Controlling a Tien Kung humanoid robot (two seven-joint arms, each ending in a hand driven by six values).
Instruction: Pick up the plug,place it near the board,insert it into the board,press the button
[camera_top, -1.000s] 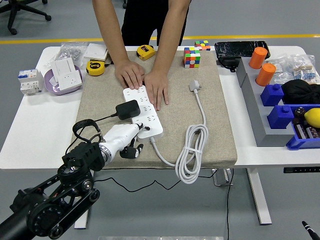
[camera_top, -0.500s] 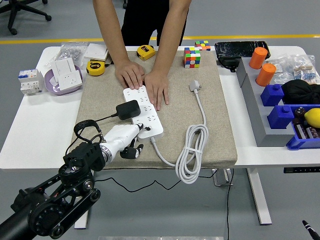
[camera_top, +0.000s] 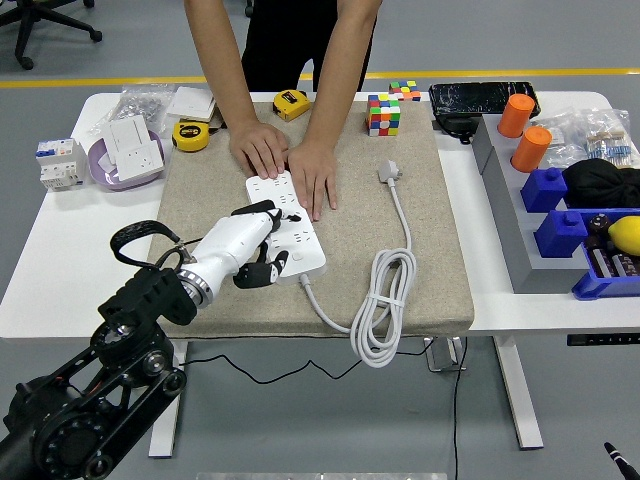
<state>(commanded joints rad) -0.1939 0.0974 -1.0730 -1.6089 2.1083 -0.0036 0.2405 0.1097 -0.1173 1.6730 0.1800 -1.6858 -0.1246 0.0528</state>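
The white power board (camera_top: 303, 243) lies aslant on the beige mat (camera_top: 420, 230). The black plug (camera_top: 252, 210) sits at its left side; only its far edge shows past my hand. My left hand (camera_top: 255, 262), white with black fingers (camera_top: 266, 272), lies over the plug and the board's left edge. Its fingers are curled, and I cannot see whether they touch the plug. A person's two hands (camera_top: 290, 165) press flat on the board's far end. My right hand is out of view.
The board's white cord (camera_top: 385, 300) lies coiled on the mat's right, ending in a white plug (camera_top: 389, 172). A black cable loop (camera_top: 135, 240) stands by my left wrist. Tape measures (camera_top: 190, 135), a puzzle cube (camera_top: 384, 114) and bins (camera_top: 560, 200) line the back and right.
My left hand moved up and to the left, from the board's near end to over the black plug. The black cable loop shifted left with the arm. The person's hands stayed put.
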